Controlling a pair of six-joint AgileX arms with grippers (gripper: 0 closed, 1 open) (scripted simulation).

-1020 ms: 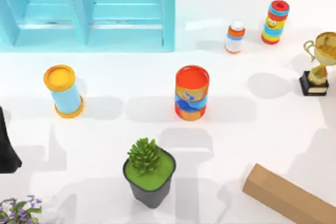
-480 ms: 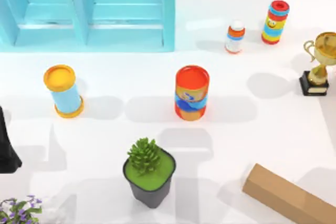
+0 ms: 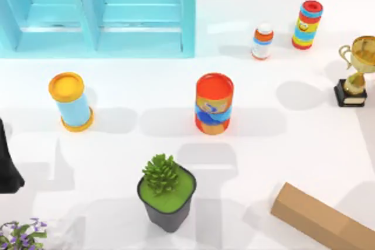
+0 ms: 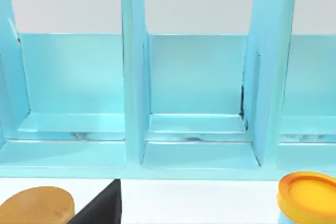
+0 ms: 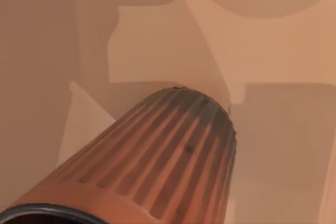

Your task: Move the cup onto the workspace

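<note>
The cup [image 5: 173, 150], a ribbed copper-brown cylinder, looms close in the right wrist view, hanging above the flat surface [image 5: 278, 135], which carries angular shadows. The fingers of my right gripper are hidden from that camera. The workspace [image 3: 281, 144] is the glossy white tabletop in the top view. My left arm [image 3: 7, 165] is parked at the table's left edge as a black shape; a black part of it [image 4: 102, 211] sits low in the left wrist view, facing the shelf.
A turquoise shelf unit [image 3: 99, 13] stands at the back left. On the table are a red-orange-blue canister [image 3: 214, 103], a yellow-lidded blue canister [image 3: 70, 100], a plant pot [image 3: 167, 194], a gold trophy [image 3: 354, 71], a small bottle [image 3: 262, 41], a striped canister [image 3: 307, 24], a cardboard box [image 3: 319, 218] and purple flowers [image 3: 20, 235].
The large shadow at the table's right side has slid toward the right front corner. Nothing standing on the table has moved, and the left arm is still.
</note>
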